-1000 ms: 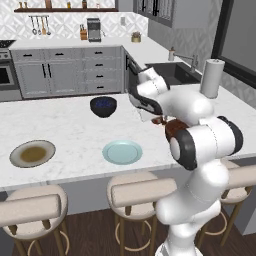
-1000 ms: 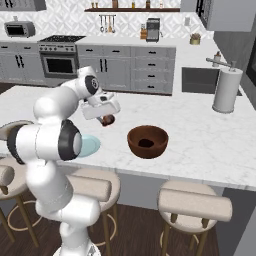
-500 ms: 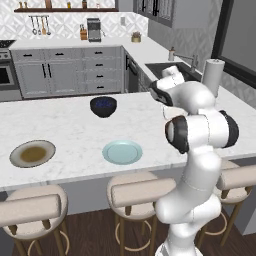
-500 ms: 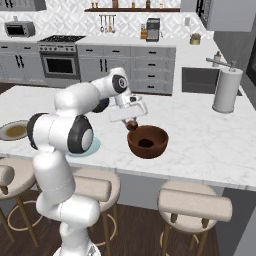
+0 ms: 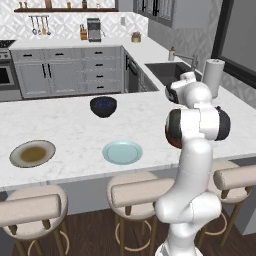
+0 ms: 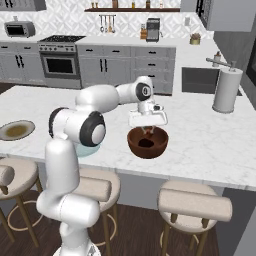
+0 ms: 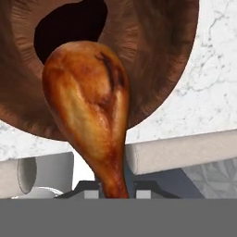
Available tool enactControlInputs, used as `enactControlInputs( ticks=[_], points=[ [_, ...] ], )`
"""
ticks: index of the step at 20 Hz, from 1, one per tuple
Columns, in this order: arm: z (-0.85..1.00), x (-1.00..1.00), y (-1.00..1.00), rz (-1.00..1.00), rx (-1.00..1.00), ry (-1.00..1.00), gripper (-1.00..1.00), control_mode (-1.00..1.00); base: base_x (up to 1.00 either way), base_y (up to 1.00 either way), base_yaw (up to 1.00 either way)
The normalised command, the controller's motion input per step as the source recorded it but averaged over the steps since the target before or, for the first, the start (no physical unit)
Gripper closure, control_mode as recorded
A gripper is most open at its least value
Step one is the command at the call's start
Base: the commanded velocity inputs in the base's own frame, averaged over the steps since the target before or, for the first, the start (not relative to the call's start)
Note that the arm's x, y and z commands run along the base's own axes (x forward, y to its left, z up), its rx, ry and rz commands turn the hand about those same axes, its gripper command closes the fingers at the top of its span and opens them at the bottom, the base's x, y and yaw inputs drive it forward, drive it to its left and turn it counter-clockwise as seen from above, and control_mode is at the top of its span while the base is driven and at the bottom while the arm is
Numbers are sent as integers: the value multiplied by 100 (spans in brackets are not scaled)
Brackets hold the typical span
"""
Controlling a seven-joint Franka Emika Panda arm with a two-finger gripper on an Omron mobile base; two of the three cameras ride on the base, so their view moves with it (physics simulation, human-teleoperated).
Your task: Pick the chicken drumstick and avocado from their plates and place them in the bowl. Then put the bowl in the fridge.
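Clamped tight on the thin bone end of the chicken drumstick (image 7: 90,111), the gripper (image 6: 147,126) hangs just above the reddish-brown bowl (image 6: 147,142), meaty end pointing down toward the bowl's hollow. In the hand view, the dark avocado (image 7: 69,25) lying already inside the bowl, beyond the drumstick's rounded end. Step in hand, as judged: releasing the drumstick into the bowl. Best done by lowering a little, so that the meaty end sits below the rim before the jaws part; centring over the hollow, not the near wall, to avoid a bounce onto the marble counter (image 6: 210,142). Worth opening fully and lifting straight up, so the bone slips free without tipping the bowl. Farther off, the pale blue-green plate (image 5: 122,152) and the tan-olive plate (image 5: 33,153), both bare. Beyond them, a dark blue-black bowl (image 5: 103,106), to be left alone.
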Motion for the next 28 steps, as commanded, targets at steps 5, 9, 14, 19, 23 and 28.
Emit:
enactControlInputs(
  ticks=[5,9,14,19,23,28],
  points=[
    [-36,25,-19,0,10,0,100,-100,0,0,0],
    [-33,41,-7,0,8,1,100,-100,0,0,0],
    [-13,51,-7,0,7,2,100,-100,0,0,0],
    [-36,8,-1,0,3,0,100,-100,0,0,0],
    [-48,0,0,0,0,1,-100,-100,0,0,0],
    [-7,-2,0,0,0,0,-100,-100,0,0,0]
  ],
)
